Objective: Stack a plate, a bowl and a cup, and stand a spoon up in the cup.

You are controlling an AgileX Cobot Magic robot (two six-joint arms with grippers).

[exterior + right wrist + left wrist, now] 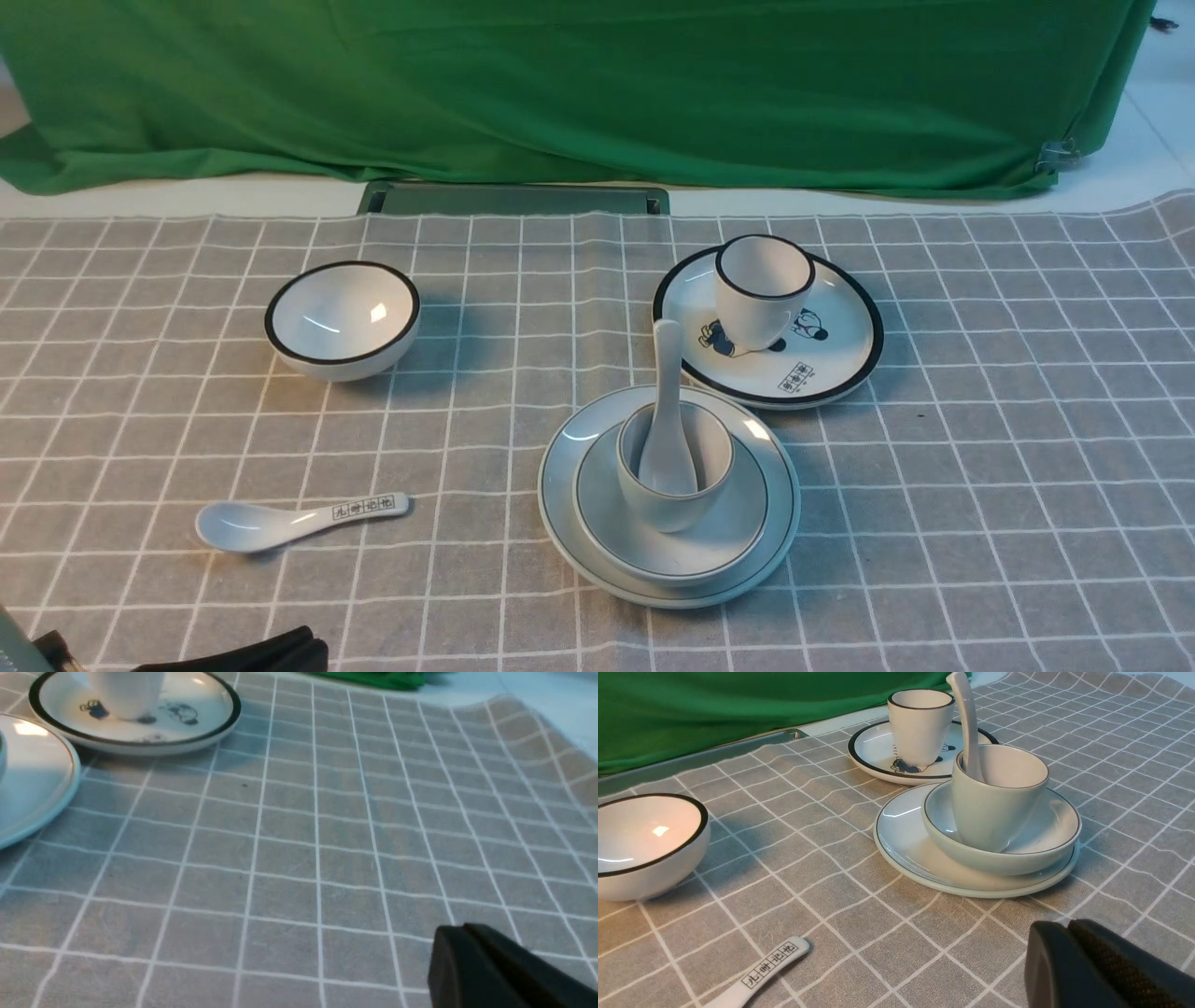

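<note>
The pale grey-blue plate (560, 485) lies on the checked cloth in front of me, slightly right of centre. The shallow bowl (738, 532) sits on it, and the plain cup (667, 509) stands in the bowl. The white spoon (667, 392) stands in the cup, bowl end down, handle leaning up and away. My left gripper (1066, 926) is shut and empty, held above the cloth, well short of the stack (990, 807). My right gripper (460, 928) is also shut and empty, over bare cloth to the right of the plate (32, 774).
A black-rimmed white bowl (343, 319) stands at the far left. A spoon with printed characters (289, 521) lies at the near left. Behind the stack, a black-rimmed cup (763, 289) stands on a cartoon plate (840, 350). A green backdrop (560, 84) closes the far side.
</note>
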